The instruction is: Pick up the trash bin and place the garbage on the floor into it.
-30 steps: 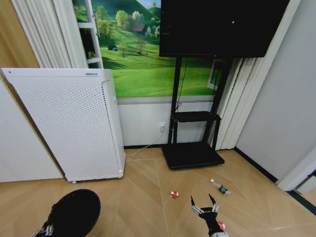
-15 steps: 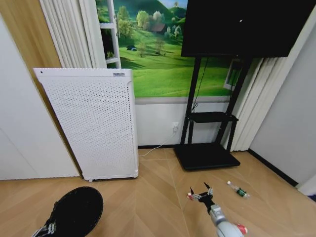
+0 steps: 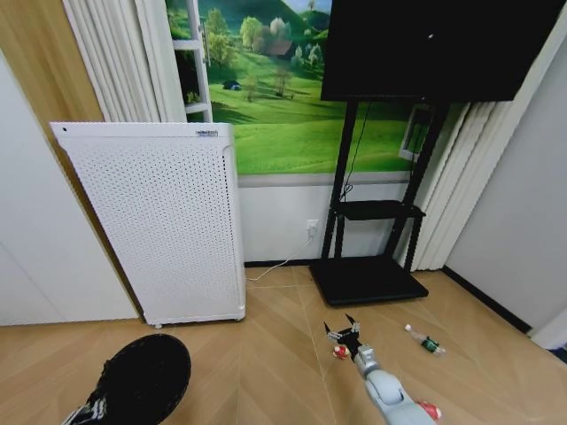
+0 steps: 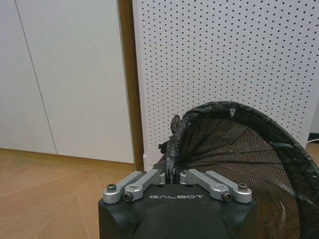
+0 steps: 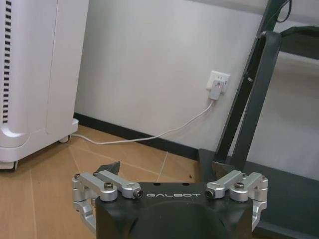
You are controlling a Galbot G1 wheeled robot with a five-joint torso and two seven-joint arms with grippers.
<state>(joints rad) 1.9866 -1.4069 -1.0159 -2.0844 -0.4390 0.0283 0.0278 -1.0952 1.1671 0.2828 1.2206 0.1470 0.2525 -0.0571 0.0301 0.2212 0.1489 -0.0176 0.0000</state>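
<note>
1. Beside the white air purifier (image 3: 168, 221), on its near side, the trash bin (image 3: 140, 381) is held off the floor (image 3: 257, 354) by the left hand (image 4: 172, 178). The fingers are closed tight on the bin's rim and the gathered dark liner (image 4: 174, 137).
2. The bin appears to be a light mesh shell with a thin, soft liner. Judged handling: low weight, but the rim may flex and the liner may slip, so the grip belongs on the rigid rim, not on loose liner alone.
3. The right hand (image 3: 340, 329) is extended well away from the purifier, toward the black TV stand (image 3: 363, 274). Its fingers are spread wide and hold nothing.
4. A crumpled red-and-white item (image 3: 339, 351) lies on the floor just under the right hand, in front of the stand base.
5. A small clear bottle (image 3: 425, 343) lies farther from the purifier, on the far side of that item. A second red item (image 3: 430, 411) lies near the right forearm; its exact form cannot be resolved.
6. Judged handling of the garbage: light, crushable and likely to skid on smooth wood. Take each item across its narrow middle, fingers straddling it from above.
</note>
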